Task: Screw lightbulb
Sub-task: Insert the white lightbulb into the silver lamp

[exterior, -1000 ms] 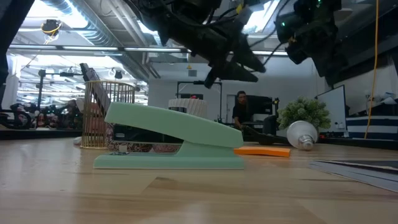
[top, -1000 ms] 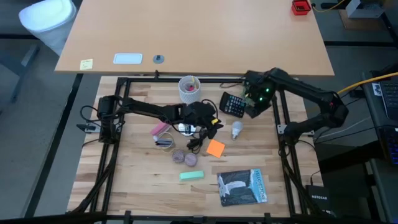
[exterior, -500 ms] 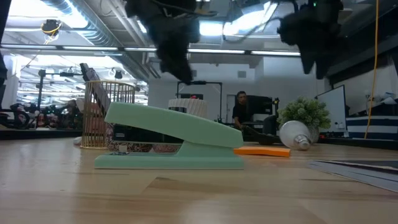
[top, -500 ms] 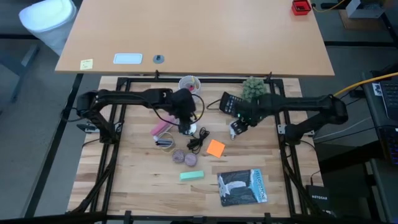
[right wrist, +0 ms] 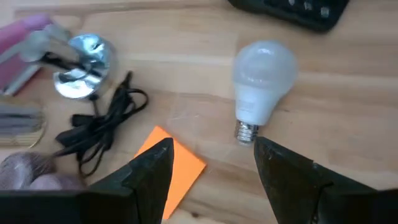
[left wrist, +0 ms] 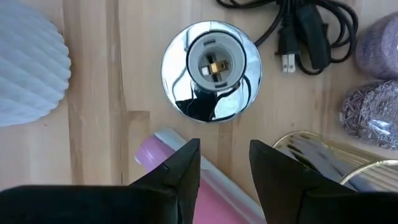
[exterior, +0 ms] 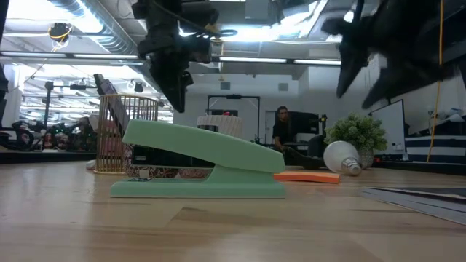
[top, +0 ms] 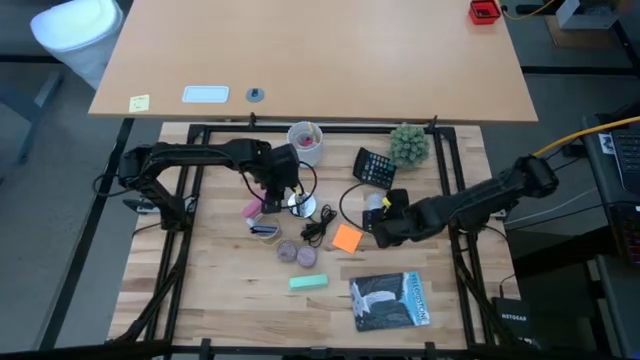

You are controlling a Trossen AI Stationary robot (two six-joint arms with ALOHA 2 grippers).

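The lightbulb [right wrist: 261, 78], white with a silvery screw base [right wrist: 247, 132], lies on its side on the wooden table, also seen in the high view as the lightbulb [top: 372, 203] and in the low view as the lightbulb [exterior: 342, 156]. My right gripper [right wrist: 214, 152] hovers open just near of it, tipped downward, touching nothing. The round silvery socket [left wrist: 211, 71] sits flat with its opening up, its black cord [left wrist: 298, 31] beside it. My left gripper [left wrist: 225, 155] hangs open above the table just left of the socket, over a pink object [left wrist: 168, 155], pointing steeply down.
An orange sticky note [right wrist: 171, 168] lies beside the bulb, with a black calculator [top: 375, 167] behind it. A white cup [top: 305, 143], a small plant [top: 408, 145], purple balls [top: 297, 253], a gold wire holder [top: 265, 231], a mint stapler [exterior: 204, 164] and a booklet [top: 390, 300] are spread around.
My left gripper has drawn back toward the table's left edge and tipped from nearly level to steeply down, now over the socket's left side. My right gripper has swung from the far right by the calculator toward the near edge and sunk, turning as it went, ending by the bulb.
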